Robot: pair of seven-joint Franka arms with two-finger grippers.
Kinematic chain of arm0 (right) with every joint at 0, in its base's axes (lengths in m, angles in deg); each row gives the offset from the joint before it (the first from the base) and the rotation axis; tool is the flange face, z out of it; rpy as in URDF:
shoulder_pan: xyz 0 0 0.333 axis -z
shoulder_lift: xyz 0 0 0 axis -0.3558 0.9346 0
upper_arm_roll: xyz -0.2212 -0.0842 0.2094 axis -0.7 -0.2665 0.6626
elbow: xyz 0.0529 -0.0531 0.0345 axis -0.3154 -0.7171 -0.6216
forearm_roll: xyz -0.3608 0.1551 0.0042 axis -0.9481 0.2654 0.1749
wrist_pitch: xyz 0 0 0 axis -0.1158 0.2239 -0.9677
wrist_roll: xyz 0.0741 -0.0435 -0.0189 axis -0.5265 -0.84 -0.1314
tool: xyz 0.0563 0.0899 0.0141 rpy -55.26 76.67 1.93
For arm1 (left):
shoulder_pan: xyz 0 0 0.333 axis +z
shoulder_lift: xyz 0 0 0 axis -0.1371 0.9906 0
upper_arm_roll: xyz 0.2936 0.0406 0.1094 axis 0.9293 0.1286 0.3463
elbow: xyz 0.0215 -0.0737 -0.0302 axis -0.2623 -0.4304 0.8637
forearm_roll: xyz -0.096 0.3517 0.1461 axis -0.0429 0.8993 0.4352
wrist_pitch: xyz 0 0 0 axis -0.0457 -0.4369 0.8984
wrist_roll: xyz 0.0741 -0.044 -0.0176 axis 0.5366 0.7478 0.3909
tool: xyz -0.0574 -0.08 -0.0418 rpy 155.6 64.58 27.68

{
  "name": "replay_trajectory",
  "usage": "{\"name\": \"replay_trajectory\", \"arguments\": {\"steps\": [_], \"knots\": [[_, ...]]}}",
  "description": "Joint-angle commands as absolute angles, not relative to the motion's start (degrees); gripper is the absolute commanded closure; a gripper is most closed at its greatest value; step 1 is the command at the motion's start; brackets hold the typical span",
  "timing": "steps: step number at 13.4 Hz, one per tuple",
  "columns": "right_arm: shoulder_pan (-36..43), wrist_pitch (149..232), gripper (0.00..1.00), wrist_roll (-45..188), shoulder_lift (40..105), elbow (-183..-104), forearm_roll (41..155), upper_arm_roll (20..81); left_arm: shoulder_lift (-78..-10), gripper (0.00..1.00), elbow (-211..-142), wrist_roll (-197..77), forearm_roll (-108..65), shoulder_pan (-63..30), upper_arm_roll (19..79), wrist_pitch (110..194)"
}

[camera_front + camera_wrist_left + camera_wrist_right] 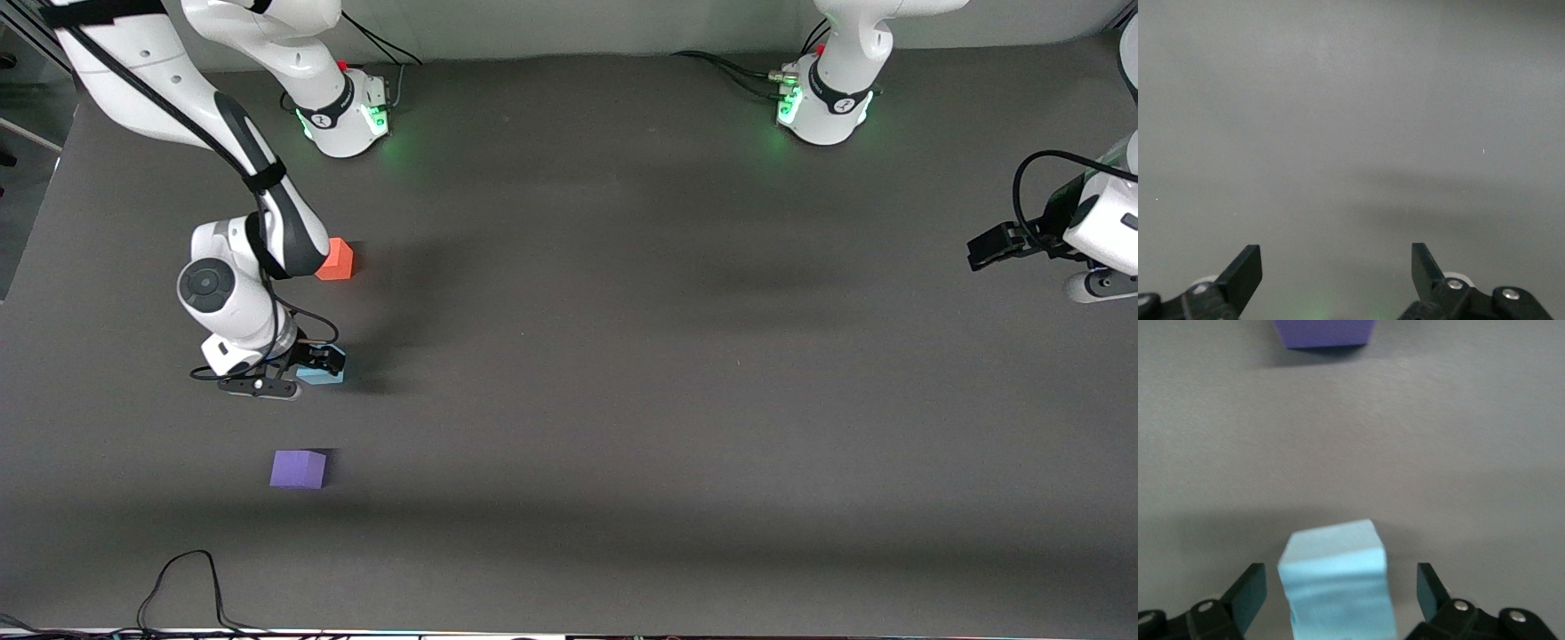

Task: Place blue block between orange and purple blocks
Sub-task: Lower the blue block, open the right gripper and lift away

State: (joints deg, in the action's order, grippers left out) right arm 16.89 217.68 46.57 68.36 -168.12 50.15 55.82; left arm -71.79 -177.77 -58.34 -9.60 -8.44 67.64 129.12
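The blue block (322, 374) sits on the dark table between the orange block (336, 260), which is farther from the front camera, and the purple block (298, 468), which is nearer. My right gripper (307, 369) is low over the blue block, open, its fingers on either side of it with gaps showing. In the right wrist view the blue block (1338, 587) stands between the open fingers and the purple block (1323, 332) lies ahead. My left gripper (982, 253) is open and empty, waiting at the left arm's end of the table.
A black cable (178, 587) loops on the table's near edge, nearer to the camera than the purple block. The arm bases (347, 111) stand along the edge farthest from the camera. The left wrist view shows only bare table (1351, 133).
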Motion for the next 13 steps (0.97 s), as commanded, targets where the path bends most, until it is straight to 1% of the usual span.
{"name": "replay_trajectory", "arguments": {"steps": [1, 5, 7, 10, 11, 13], "knots": [[16.97, 206.40, 0.00, 48.69, 61.27, -164.22, 52.77, 56.00, -71.67, 0.00, -176.75, -59.03, -9.26, -8.76, 67.72, 127.94], [17.06, 198.40, 0.00, 53.25, 49.32, -163.69, 60.58, 55.65, -71.67, 0.00, -176.75, -59.03, -9.26, -8.67, 67.72, 128.03], [17.06, 190.95, 0.00, 53.79, 44.04, -160.80, 62.27, 55.65, -71.32, 0.00, -176.67, -59.12, -9.26, -8.76, 67.72, 128.03], [17.76, 178.11, 0.00, 53.79, 42.09, -152.73, 62.45, 55.56, -70.97, 0.00, -175.18, -59.12, -9.26, -8.32, 67.81, 127.85], [17.94, 175.81, 0.00, 53.88, 42.17, -150.52, 62.45, 55.64, -71.06, 0.00, -174.91, -59.12, -9.35, -8.15, 67.81, 127.68], [18.03, 173.86, 0.00, 53.79, 42.26, -148.05, 62.54, 55.73, -70.80, 0.00, -174.47, -59.12, -9.35, -8.14, 67.81, 127.67]]}}
